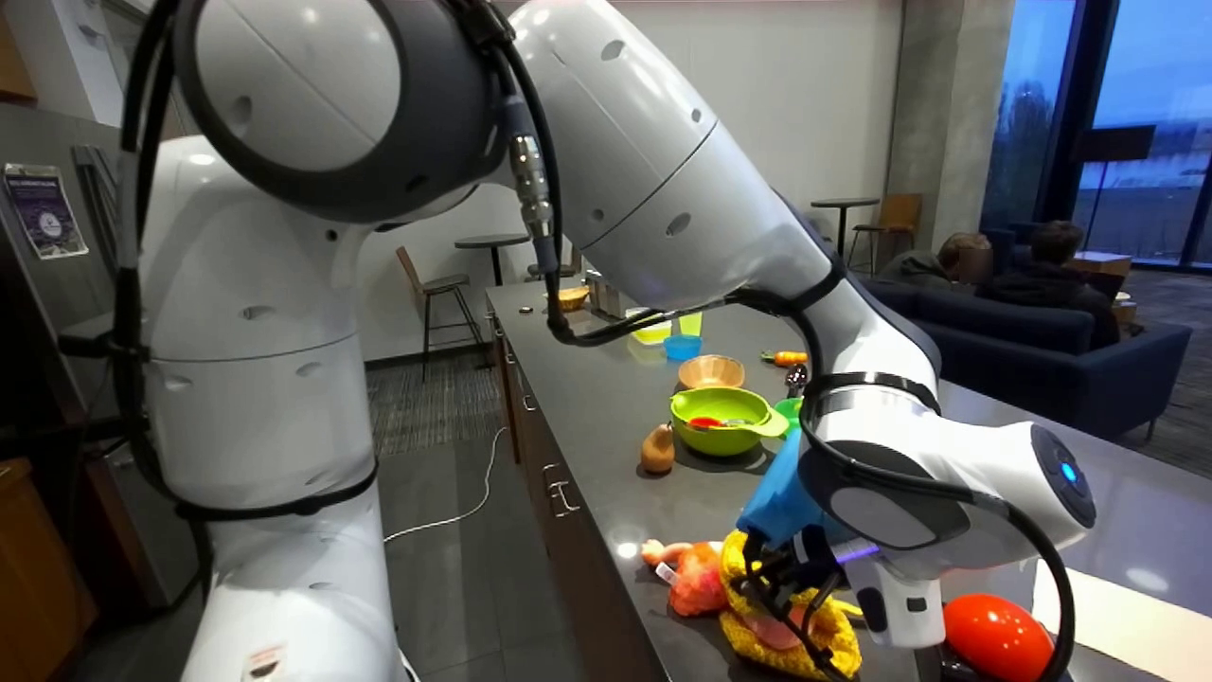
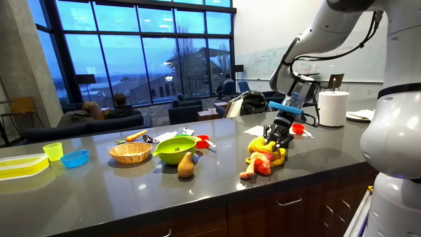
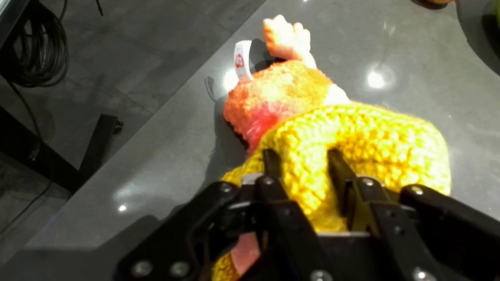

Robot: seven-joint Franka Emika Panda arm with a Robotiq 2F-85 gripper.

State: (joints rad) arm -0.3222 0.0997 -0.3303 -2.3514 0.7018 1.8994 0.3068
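Yellow knit piece (image 3: pixel 383 144): bunched up on the grey counter (image 3: pixel 172 156), directly under the gripper (image 3: pixel 302 166).

Wrist view. Black fingers (image 3: pixel 272 166) apart, one on either side of a thick fold of the knit piece, which fills the gap; cannot tell whether they squeeze the fold or only straddle it. A broad lobe of the knit piece spreads past the fingertips, toward the right. Plush toy (image 3: pixel 281 93), orange and pink, lies against the far-left edge of the knit piece, touching it; its white tag (image 3: pixel 243 60) sticks out on the side away from the knit piece. Pink patch (image 3: pixel 245 253) beside the lower-left part of the knit piece, partly hidden by the gripper; owner unclear.

In an exterior view, gripper tilted over the knit piece, fingertips against its top. Plush toy at its near side. Green bowl (image 2: pixel 172 158) and pear (image 2: pixel 186 167) left of the knit piece, well apart from it. Paper towel roll (image 2: pixel 333 108) upright, right of the knit piece and farther back; red measuring cup (image 2: pixel 298 128) in front of the roll, to its left.

In an exterior view, the knit piece curls round a bit of pink, gripper over its right side, plush toy touching its left. Beyond the knit piece, well apart, wicker basket (image 1: pixel 710 379), then carrot (image 1: pixel 786 358).
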